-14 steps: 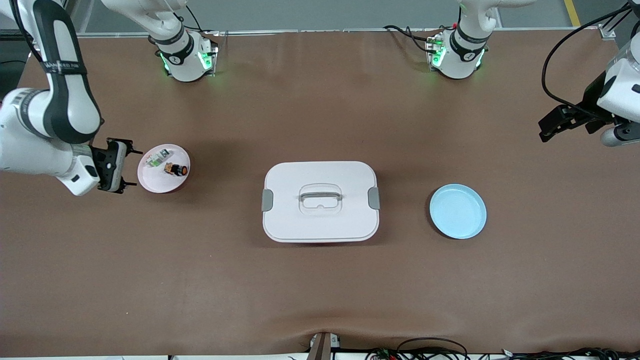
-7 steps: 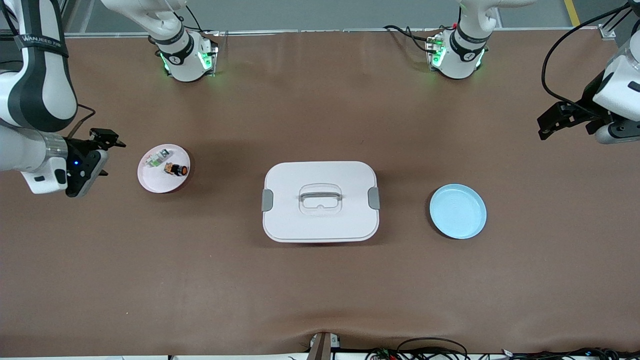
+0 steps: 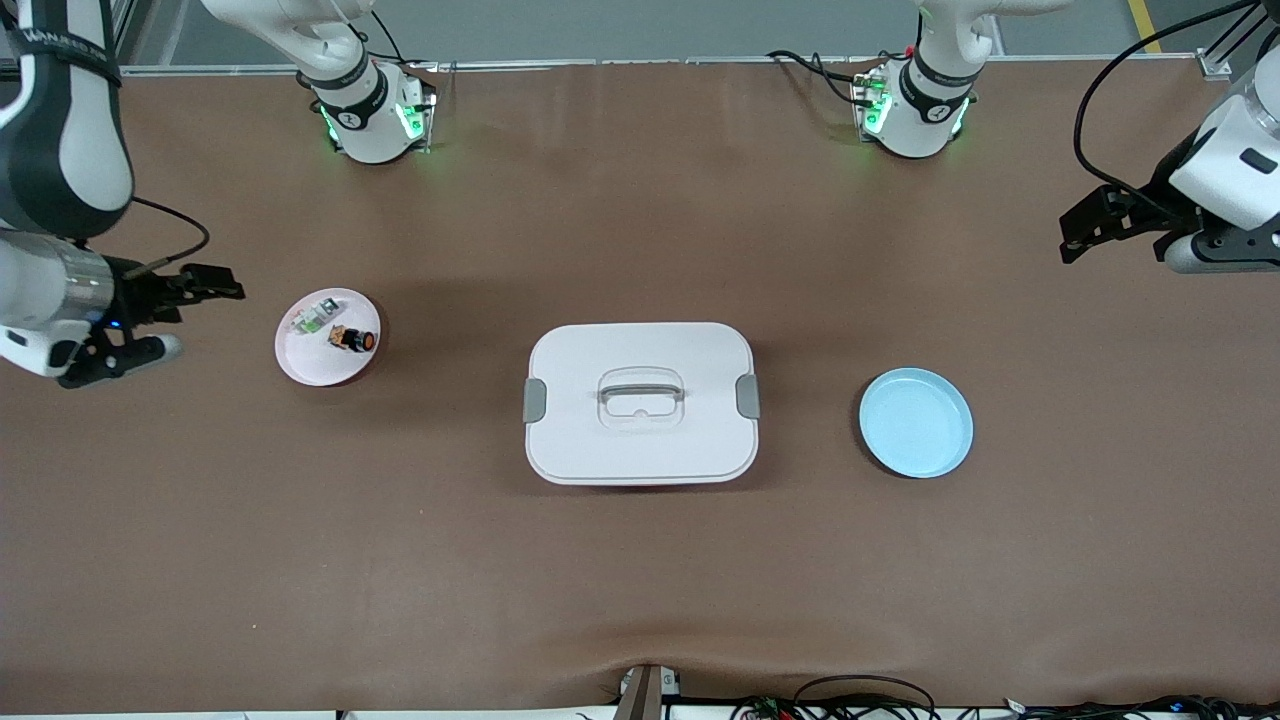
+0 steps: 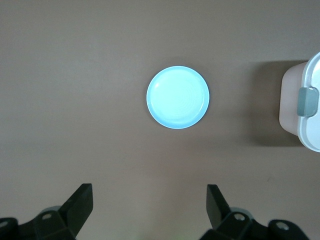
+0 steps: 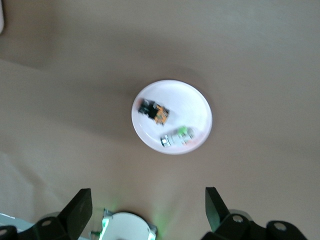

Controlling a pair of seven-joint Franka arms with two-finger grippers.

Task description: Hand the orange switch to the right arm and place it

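The orange switch (image 3: 352, 339) is a small black part with an orange cap. It lies on a small pink plate (image 3: 308, 364) toward the right arm's end of the table, and the right wrist view shows the switch (image 5: 155, 112) on that plate (image 5: 200, 105). My right gripper (image 3: 200, 285) hangs open and empty over bare table beside the plate, its fingertips wide apart in its wrist view (image 5: 149, 196). My left gripper (image 3: 1088, 225) is up over the left arm's end of the table, open and empty (image 4: 150, 192).
A clear-and-green part (image 3: 315, 315) shares the pink plate with the switch. A white lidded box (image 3: 640, 402) with a handle sits mid-table. A light blue plate (image 3: 916, 422) lies between the box and the left arm's end. The bases of two other arms at the back of the table glow green.
My right gripper has pulled back from the edge of the pink plate toward the right arm's end of the table and turned. The left gripper has drifted slightly. The switch has not moved.
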